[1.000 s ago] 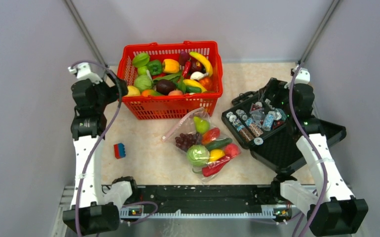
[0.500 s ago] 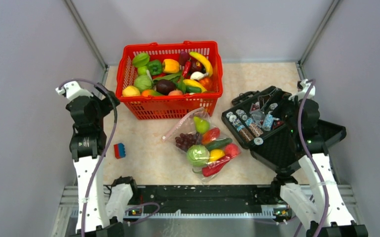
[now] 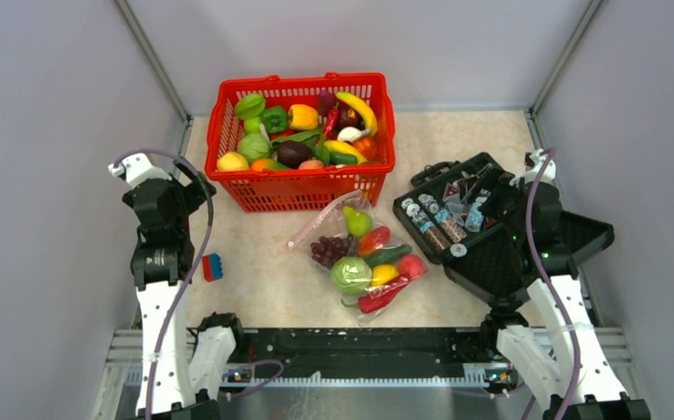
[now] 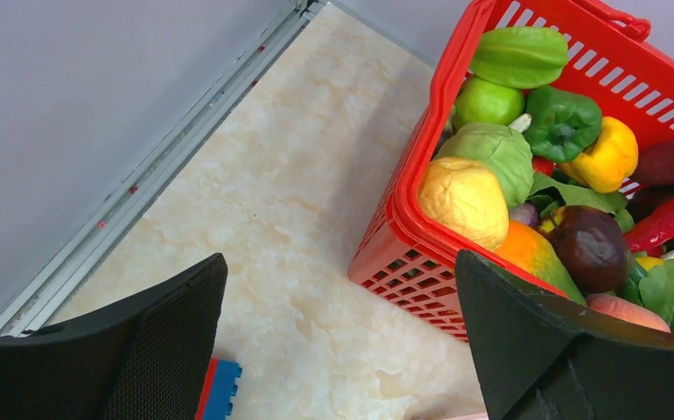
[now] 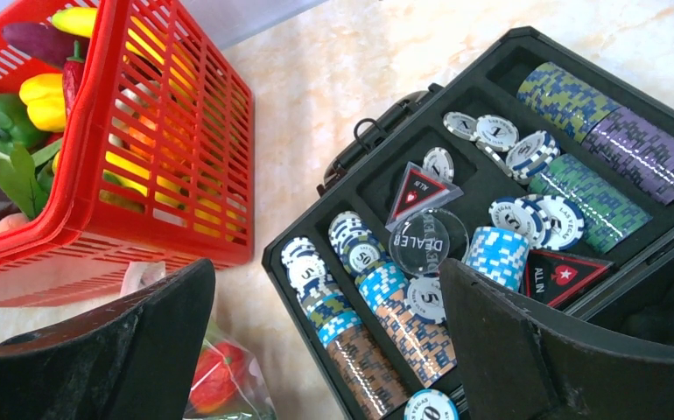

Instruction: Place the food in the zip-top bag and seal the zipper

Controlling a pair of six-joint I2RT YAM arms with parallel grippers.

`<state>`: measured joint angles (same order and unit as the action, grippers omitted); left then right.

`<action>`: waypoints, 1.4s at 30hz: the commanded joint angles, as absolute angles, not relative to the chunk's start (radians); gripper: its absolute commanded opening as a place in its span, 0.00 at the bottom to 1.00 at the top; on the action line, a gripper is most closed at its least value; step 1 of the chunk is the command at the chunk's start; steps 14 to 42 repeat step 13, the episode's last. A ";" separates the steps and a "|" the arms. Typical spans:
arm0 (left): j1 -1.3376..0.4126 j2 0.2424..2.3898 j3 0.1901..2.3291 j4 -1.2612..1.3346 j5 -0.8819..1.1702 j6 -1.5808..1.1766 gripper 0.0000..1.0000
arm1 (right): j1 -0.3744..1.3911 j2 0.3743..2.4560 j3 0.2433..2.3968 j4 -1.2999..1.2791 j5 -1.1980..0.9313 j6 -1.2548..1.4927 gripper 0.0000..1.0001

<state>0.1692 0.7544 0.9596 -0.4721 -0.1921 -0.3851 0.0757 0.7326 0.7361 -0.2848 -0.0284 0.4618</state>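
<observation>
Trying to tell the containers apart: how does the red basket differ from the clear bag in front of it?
The red basket is a rigid lattice standing upright at the back; the zip-top bag is clear film lying flat mid-table. The basket is bigger than the bag. Both hold toy food.

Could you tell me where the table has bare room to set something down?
Bare tabletop lies beyond the black poker-chip case, right of the red basket, and between the blue-red block and the zip-top bag. Crowded where basket, bag and case meet.
</observation>
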 commanded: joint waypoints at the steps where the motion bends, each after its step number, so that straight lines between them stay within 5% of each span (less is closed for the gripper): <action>1: 0.166 0.739 0.964 -0.410 -0.203 -0.364 0.99 | 0.071 0.715 0.726 -0.245 -0.024 0.503 0.96; 42: 0.154 0.735 0.967 -0.408 -0.240 -0.370 0.99 | 0.071 0.730 0.735 -0.235 -0.052 0.534 0.95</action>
